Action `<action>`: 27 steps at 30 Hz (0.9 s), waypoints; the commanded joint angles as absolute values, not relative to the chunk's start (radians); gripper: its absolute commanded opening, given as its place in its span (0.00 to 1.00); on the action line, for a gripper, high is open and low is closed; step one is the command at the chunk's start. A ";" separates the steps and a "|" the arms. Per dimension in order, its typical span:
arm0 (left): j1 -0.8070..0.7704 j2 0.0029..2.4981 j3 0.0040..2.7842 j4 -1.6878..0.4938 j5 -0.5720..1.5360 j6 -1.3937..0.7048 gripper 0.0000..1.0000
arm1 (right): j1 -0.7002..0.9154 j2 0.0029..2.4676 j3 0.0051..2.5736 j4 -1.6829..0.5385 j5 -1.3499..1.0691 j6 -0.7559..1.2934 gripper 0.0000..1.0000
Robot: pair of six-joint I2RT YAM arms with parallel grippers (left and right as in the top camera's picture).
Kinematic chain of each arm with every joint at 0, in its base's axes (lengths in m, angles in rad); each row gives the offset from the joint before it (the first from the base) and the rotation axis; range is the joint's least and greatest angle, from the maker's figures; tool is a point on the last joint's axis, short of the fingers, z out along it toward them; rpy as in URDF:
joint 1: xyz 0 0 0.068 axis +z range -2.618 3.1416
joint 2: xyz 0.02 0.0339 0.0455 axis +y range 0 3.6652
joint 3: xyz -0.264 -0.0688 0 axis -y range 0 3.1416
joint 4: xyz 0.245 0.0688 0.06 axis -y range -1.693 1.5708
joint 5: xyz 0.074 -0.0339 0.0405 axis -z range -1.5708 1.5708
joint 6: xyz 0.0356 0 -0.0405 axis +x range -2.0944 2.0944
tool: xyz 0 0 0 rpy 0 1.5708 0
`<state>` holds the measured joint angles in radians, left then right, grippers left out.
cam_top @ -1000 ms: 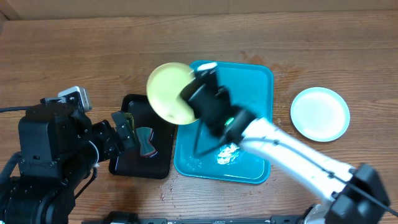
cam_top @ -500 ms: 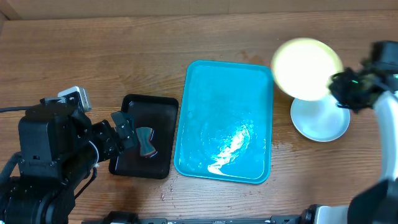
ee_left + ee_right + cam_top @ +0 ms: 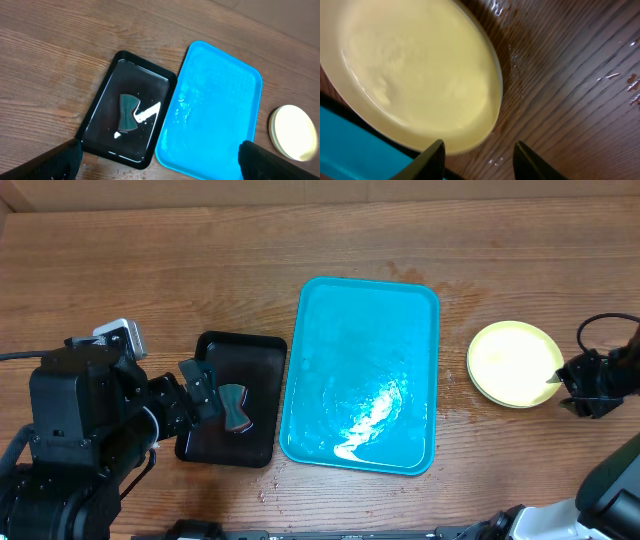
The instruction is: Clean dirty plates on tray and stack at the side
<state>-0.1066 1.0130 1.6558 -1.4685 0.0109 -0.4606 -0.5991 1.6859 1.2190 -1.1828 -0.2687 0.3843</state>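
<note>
Looking across the room, I see a small round plate with a pale yellow-green rim [image 3: 514,363] [image 3: 295,132] lying on another plate on the brown wooden table [image 3: 150,280], at the right of the overhead frame. It is near the large turquoise-blue rectangular plastic tray [image 3: 340,320] [image 3: 220,90] but apart from it. The rim of the other plate shows under it. Its face [image 3: 415,65] looks clean and glossy in the right wrist view, and the wood beside it carries a few wet specks.

The right gripper [image 3: 568,388] [image 3: 479,150] sits at the plate's right edge. Its two dark fingers [image 3: 434,159] are partly open and grasp nothing, with the near rim lying about level with their tips.

The turquoise tray fills the middle of the overhead frame. It holds no plates, and a wet white glare runs across its lower half.

Just left of it is a smaller black rectangular tray [image 3: 255,370] [image 3: 140,85] with a dark hourglass-shaped pad [image 3: 235,408] [image 3: 128,113] lying in it.

The left gripper [image 3: 205,395] [image 3: 159,147] hangs over that black tray with its fingers splayed far apart and nothing between them. The bulky black left arm [image 3: 75,430] fills the lower left corner.
</note>
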 commanded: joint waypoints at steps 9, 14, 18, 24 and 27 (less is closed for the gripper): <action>-0.103 1.015 1.665 -1.467 -0.003 -0.449 1.00 | -0.246 1.264 1.221 -1.237 -0.664 0.028 0.61; -0.103 1.015 1.665 -1.467 -0.003 -0.449 1.00 | 0.006 1.127 1.221 -1.217 -0.672 0.047 1.00; -0.103 1.015 1.665 -1.467 -0.003 -0.448 1.00 | 0.156 1.093 1.221 -1.217 -0.672 0.059 1.00; -0.103 1.015 1.665 -1.467 -0.003 -0.449 1.00 | 0.208 1.095 1.221 -1.240 -0.646 0.054 1.00; -0.103 1.014 1.665 -1.467 -0.003 -0.448 1.00 | 0.210 1.088 1.220 -1.234 -0.614 0.003 1.00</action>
<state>-0.1066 1.0130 1.6558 -1.4689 0.0109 -0.4606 0.2039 1.0996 1.2171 -1.2411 -0.6449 0.0563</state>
